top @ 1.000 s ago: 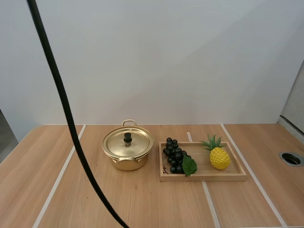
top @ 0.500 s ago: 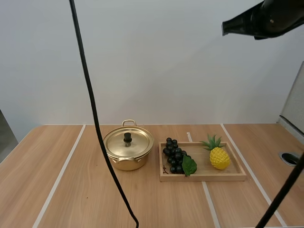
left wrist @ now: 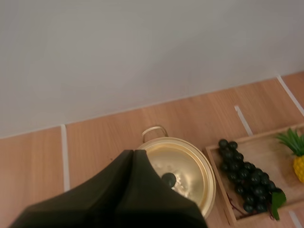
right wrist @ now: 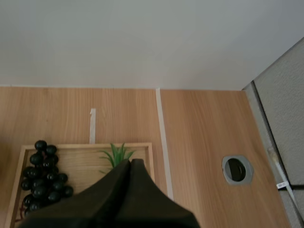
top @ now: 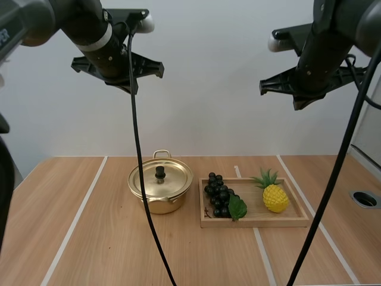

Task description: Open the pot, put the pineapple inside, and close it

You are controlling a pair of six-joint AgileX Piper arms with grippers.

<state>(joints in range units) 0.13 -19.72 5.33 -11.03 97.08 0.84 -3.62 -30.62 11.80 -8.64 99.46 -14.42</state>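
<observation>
Wood table (top: 89,238) holds a pot (top: 156,205), lid (top: 172,180) on. Pineapple (top: 275,198) lies in the tray (top: 256,223), at 3 o'clock from the pot. Left gripper (left wrist: 133,153) and right gripper (right wrist: 130,162) hang high, fingers pressed together, holding nothing.

Pale wall (top: 208,89) behind a wooden table (top: 59,238) (pale stripes across it); grey panel (top: 372,134) right.
</observation>
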